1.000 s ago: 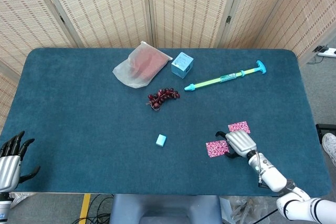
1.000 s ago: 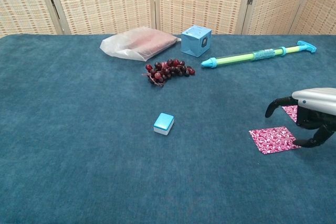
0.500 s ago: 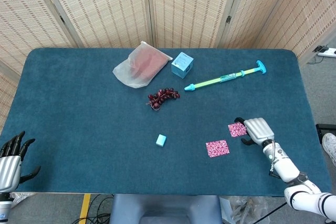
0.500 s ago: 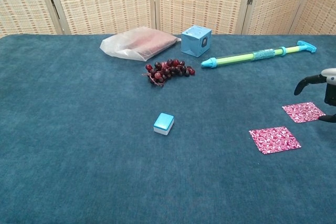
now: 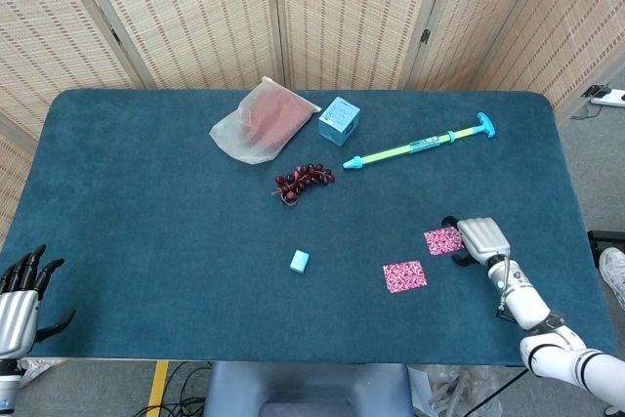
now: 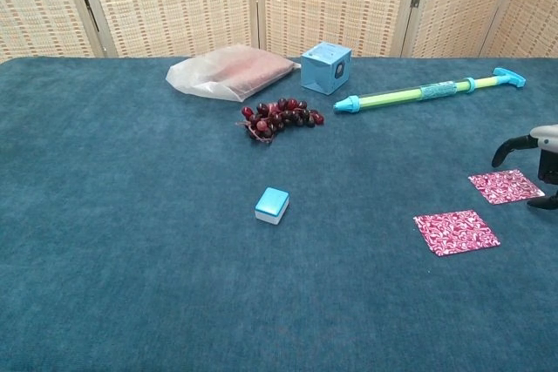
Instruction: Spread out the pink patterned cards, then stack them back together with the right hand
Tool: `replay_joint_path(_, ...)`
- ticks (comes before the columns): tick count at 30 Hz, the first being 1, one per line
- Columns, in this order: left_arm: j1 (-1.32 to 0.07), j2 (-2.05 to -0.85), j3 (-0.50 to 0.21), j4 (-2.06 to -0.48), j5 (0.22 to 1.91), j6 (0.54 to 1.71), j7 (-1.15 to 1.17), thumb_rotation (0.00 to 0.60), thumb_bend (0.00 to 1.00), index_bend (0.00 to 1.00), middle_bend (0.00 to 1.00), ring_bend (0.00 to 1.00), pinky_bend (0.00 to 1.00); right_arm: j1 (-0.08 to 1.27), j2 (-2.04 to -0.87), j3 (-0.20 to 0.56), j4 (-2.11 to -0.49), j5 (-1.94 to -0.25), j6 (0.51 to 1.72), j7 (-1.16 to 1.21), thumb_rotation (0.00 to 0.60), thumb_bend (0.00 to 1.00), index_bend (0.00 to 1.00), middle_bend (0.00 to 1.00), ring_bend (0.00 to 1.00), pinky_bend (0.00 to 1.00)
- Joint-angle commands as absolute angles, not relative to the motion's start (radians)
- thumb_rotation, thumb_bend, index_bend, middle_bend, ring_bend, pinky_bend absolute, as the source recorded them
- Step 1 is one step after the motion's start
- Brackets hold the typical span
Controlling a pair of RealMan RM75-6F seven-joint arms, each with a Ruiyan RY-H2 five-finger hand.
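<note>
Two pink patterned cards lie flat and apart on the blue table. The nearer card (image 5: 404, 275) (image 6: 455, 232) sits left of the farther card (image 5: 442, 240) (image 6: 504, 186). My right hand (image 5: 482, 239) (image 6: 540, 163) hovers at the farther card's right edge, fingers curved downward and apart, with nothing in it. Whether its fingertips touch the card is unclear. My left hand (image 5: 20, 295) stays at the table's near left corner, fingers spread, empty, and the chest view does not show it.
A small light-blue block (image 5: 300, 261) (image 6: 272, 205) lies mid-table. Farther back are a grape bunch (image 5: 303, 181), a blue cube (image 5: 339, 120), a translucent bag (image 5: 262, 121) and a green-and-blue syringe toy (image 5: 420, 147). The table's right edge is close to my right hand.
My right hand moved right, from partly hiding the farther card to that card's right edge, uncovering it. In the last half second it barely shifted. The left hand stayed still.
</note>
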State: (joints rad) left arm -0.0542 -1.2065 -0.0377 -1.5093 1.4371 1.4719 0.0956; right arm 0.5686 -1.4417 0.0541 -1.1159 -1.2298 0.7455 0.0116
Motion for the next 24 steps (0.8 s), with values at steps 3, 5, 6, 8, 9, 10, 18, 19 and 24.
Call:
replay_joint_path(3,-0.054,-1.205,-0.037,-1.511,1.436,1.470,0.096,0.600,0.26,0.20,0.04,0.05,0.13,0.574,-1.459,0.059,-1.096,-1.242,0.744,0.022,0.600,0.32,0.22,1.00,1.00,1.00)
replay_joint_path(5,-0.054,-1.206,-0.036,-1.510,1.435,1.469,0.095,0.600,0.26,0.20,0.04,0.05,0.13,0.573,-1.463,0.058,-1.092,-1.247,0.748,0.021,0.600,0.32,0.22,1.00,1.00,1.00)
replay_joint_path(6,-0.054,-1.206,-0.036,-1.510,1.435,1.469,0.095,0.600,0.26,0.20,0.04,0.05,0.13,0.572,-1.464,0.058,-1.090,-1.248,0.750,0.020,0.600,0.32,0.22,1.00,1.00,1.00)
replay_joint_path(8,-0.053,-1.206,-0.036,-1.509,1.434,1.468,0.094,0.600,0.26,0.20,0.04,0.05,0.13,0.567,-1.467,0.057,-1.088,-1.250,0.759,0.019,0.600,0.32,0.22,1.00,1.00,1.00)
replay_joint_path(9,-0.053,-1.206,-0.036,-1.508,1.434,1.468,0.093,0.600,0.26,0.20,0.04,0.05,0.13,0.565,-1.468,0.057,-1.088,-1.251,0.761,0.018,0.600,0.32,0.22,1.00,1.00,1.00)
replay_joint_path(10,-0.054,-1.206,-0.036,-1.508,1.435,1.467,0.093,0.600,0.26,0.20,0.04,0.05,0.13,0.563,-1.468,0.057,-1.088,-1.251,0.764,0.018,0.600,0.32,0.22,1.00,1.00,1.00)
replay_joint_path(18,-0.057,-1.207,-0.037,-1.506,1.437,1.465,0.091,0.600,0.26,0.20,0.04,0.05,0.13,0.558,-1.474,0.060,-1.078,-1.246,0.759,0.019,0.600,0.32,0.23,1.00,1.00,1.00)
replay_joint_path(19,-0.056,-1.207,-0.037,-1.506,1.437,1.465,0.091,0.600,0.26,0.20,0.04,0.05,0.13,0.558,-1.474,0.060,-1.077,-1.247,0.758,0.020,0.600,0.32,0.24,1.00,1.00,1.00)
replay_joint_path(24,-0.057,-1.205,-0.037,-1.508,1.437,1.465,0.092,0.600,0.26,0.20,0.04,0.05,0.13,0.555,-1.475,0.064,-1.075,-1.249,0.766,0.022,0.600,0.34,0.30,1.00,1.00,1.00)
